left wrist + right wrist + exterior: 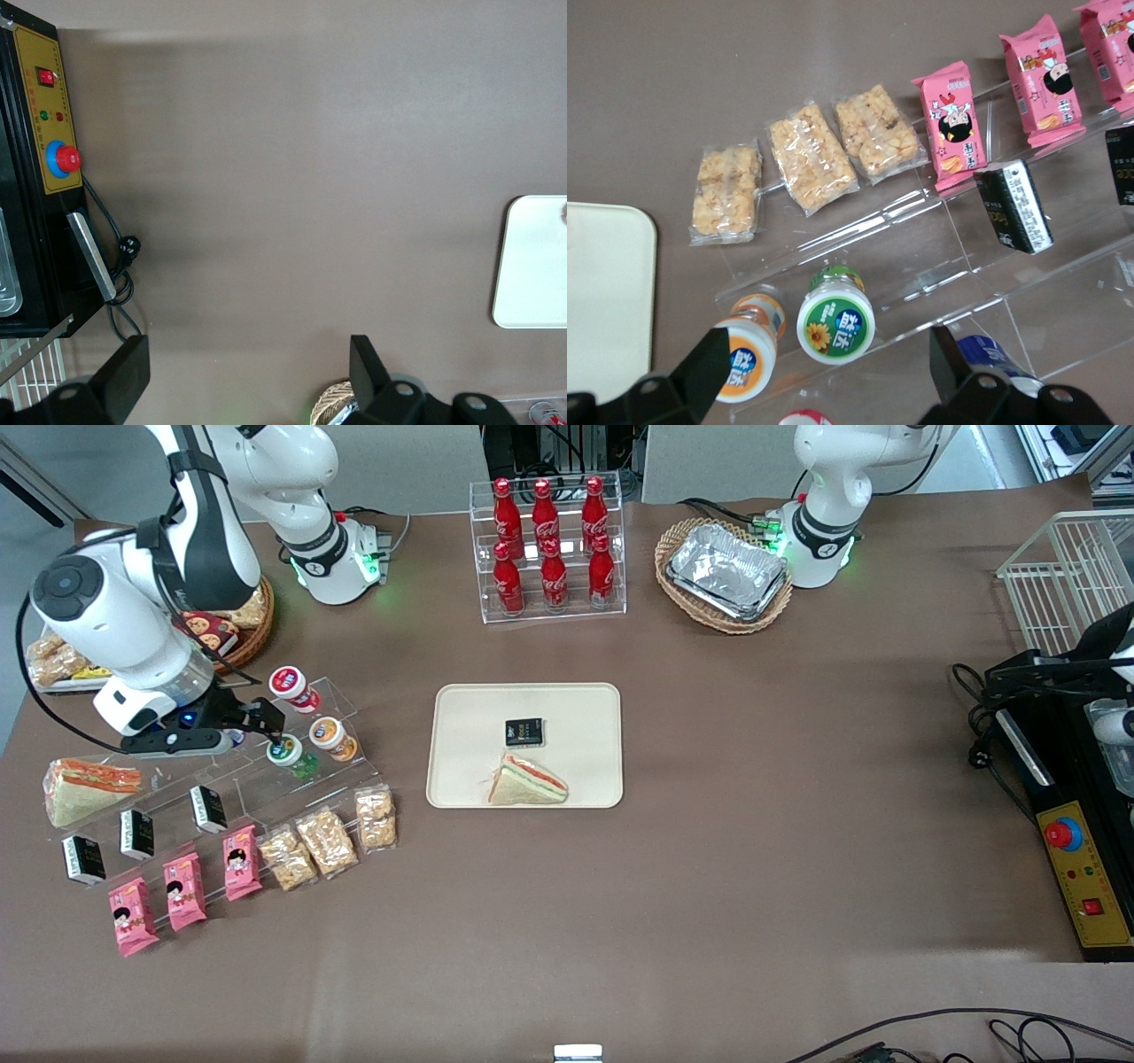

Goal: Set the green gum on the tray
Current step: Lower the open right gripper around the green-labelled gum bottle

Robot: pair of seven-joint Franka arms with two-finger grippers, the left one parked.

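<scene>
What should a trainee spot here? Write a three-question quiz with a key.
1. True or false: the green gum already lies on the tray.
2. The gripper, just above the green gum at the clear shelf, is: A open; B shut on the gum; C shut on nothing.
3. Fill in: the tray holds a black packet and a ____.

Key: 1 false; 2 A; 3 sandwich.

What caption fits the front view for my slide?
Right arm's gripper open above small translucent green gum bottle on clear acrylic rack; flat beige rectangular tray holds a sandwich.
</scene>
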